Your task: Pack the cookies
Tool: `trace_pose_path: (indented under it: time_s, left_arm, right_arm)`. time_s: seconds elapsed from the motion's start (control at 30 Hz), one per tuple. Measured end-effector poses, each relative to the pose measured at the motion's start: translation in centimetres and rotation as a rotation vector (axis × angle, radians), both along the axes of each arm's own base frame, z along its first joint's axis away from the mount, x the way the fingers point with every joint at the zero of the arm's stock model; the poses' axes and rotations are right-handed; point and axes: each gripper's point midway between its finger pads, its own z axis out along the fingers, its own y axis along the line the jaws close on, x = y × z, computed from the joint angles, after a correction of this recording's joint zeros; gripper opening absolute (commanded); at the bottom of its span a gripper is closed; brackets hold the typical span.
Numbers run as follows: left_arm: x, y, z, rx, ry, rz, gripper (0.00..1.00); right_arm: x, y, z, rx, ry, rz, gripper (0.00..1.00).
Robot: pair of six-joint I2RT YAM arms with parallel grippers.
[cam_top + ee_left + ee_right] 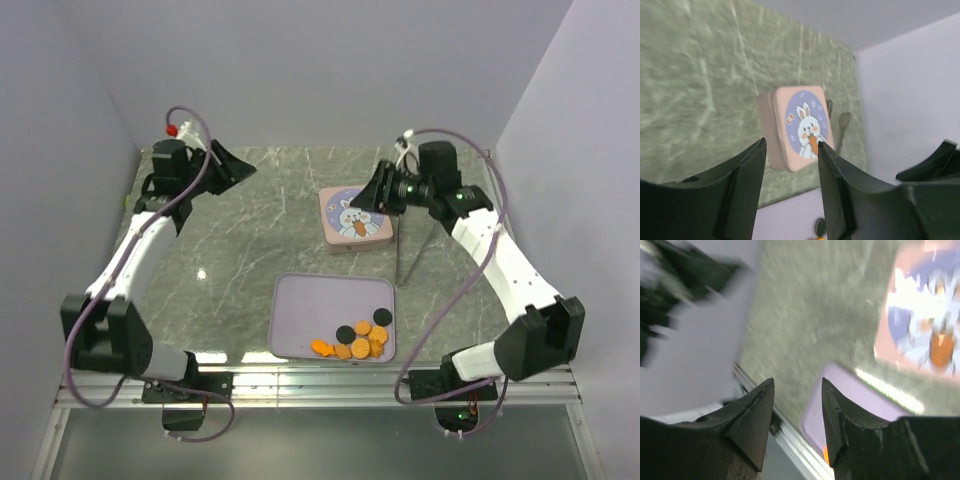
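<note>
Cookies [360,340], flat orange and black rounds, lie heaped in the near right corner of a shallow lavender rectangular tray [320,300] on the green marbled desk [250,230]. In the top view they are well apart from both claws, on the near side of the right claw [375,192]. That claw hovers just beside a pink square rabbit-printed tin [355,220]. The left claw [232,165] hangs far off to the left.

The left wrist view shows its claw [791,145] partly open and empty, with the tin beyond its tips. The right wrist view shows that claw [798,382] also partly open and empty, with the tray just past its tips.
</note>
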Motion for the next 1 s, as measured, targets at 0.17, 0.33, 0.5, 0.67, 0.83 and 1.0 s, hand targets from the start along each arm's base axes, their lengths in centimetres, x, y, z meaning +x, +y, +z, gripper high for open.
trace_pose_path:
  time_s: [0.17, 0.33, 0.5, 0.67, 0.83, 1.0]
  left_arm:
    - [-2.3, 4.4, 3.3, 0.169, -0.149, 0.157, 0.65]
    - [-5.2, 10.0, 1.5, 0.324, -0.200, 0.417, 0.86]
    - [-7.5, 15.9, -3.5, 0.501, -0.236, 0.680, 0.88]
    - [-9.0, 18.0, -9.7, 0.674, -0.216, 0.702, 0.91]
    - [-9.0, 18.3, -11.7, 0.716, -0.269, 0.700, 0.92]
    - [-8.9, 18.4, -14.8, 0.732, -0.260, 0.688, 0.92]
  right_arm:
    - [-5.6, 0.6, -2.5, -0.150, 0.012, 0.028, 0.54]
    - [-9.0, -1.6, -0.1, -0.174, -0.155, -0.038, 0.78]
    - [-10.8, -4.3, 0.3, -0.136, -0.353, -0.148, 0.94]
    - [-10.8, -5.6, -1.5, -0.159, -0.461, -0.197, 0.96]
    - [-9.3, -7.9, -2.9, -0.252, -0.464, -0.320, 0.97]
    - [-8.6, -9.4, -4.7, -0.308, -0.432, -0.403, 0.99]
